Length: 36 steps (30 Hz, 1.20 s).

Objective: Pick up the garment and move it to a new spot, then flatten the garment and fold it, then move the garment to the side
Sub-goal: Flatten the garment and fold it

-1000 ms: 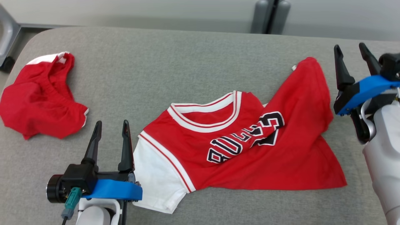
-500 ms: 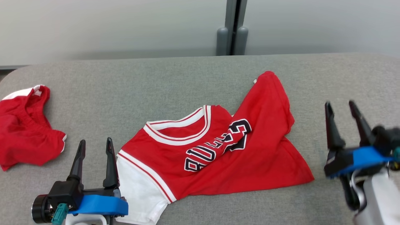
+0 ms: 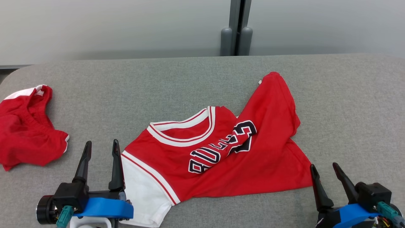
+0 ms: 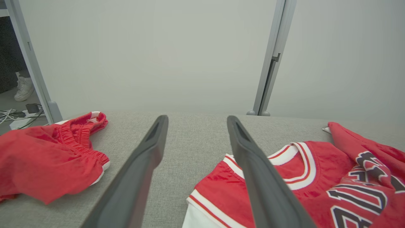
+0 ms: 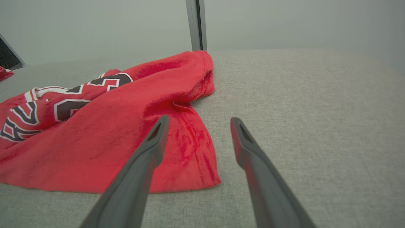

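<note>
left gripper (image 3: 101, 144): jaws spread wide, holding nothing, at the jersey's 8 o'clock, just beside the white sleeve (image 3: 142, 190). right gripper (image 3: 324, 167): equally spread and empty, at 4 o'clock, near the hem corner (image 3: 307, 183). jersey (image 3: 221, 152) lies rumpled mid-table (image 3: 348, 110), one side folded over the lettering. judged light, limp and somewhat slick; pinch at the shoulder seam and hem corner. red shorts (image 3: 25, 136) lie well apart at 9 o'clock.

The jersey (image 3: 221, 158) is thin red cloth with a faint sheen and ribbed white trim. At nine o'clock, the shorts (image 3: 25, 139) are crinkled red cloth. The table (image 3: 158, 82) wears coarse, matt grey weave. The left gripper (image 3: 102, 143) and right gripper (image 3: 323, 165) look like matt dark plastic.
</note>
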{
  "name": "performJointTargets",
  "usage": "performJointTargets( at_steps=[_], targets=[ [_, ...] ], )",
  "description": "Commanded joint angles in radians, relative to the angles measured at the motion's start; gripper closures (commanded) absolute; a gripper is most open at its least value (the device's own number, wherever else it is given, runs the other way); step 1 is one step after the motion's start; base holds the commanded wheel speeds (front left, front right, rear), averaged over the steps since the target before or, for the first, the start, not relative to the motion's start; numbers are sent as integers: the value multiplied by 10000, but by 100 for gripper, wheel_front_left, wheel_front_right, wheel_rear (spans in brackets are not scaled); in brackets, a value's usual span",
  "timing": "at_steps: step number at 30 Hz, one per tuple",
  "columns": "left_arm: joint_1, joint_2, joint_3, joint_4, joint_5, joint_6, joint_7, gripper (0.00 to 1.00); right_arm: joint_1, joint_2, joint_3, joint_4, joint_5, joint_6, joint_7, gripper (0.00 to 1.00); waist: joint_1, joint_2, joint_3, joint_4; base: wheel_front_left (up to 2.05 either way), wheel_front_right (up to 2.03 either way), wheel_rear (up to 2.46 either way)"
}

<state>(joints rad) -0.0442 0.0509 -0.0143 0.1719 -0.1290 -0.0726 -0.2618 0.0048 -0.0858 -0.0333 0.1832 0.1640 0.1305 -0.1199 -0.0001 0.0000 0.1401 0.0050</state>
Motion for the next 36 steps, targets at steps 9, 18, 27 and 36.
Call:
performJointTargets(
  at_steps=[9,18,27,36],
  targets=[
    [-215,-7,-121,-21,-32,18,-47,0,-544,129,-11,1796,-322,5,-337,0,1,0,208,263,0,0,0],
    [-158,-9,-186,24,-102,105,-47,0,-1258,27,-93,3725,-350,5,-701,100,1,0,245,388,0,0,0],
    [-25,-9,-127,106,-165,139,-47,0,-1330,-270,-1165,3901,-130,4,-1145,100,1,0,7,120,0,0,0],
    [114,-9,-114,200,-106,56,-47,0,-1163,-50,-1297,3244,171,5,-1338,0,1,0,-264,23,0,0,0]
  ],
)
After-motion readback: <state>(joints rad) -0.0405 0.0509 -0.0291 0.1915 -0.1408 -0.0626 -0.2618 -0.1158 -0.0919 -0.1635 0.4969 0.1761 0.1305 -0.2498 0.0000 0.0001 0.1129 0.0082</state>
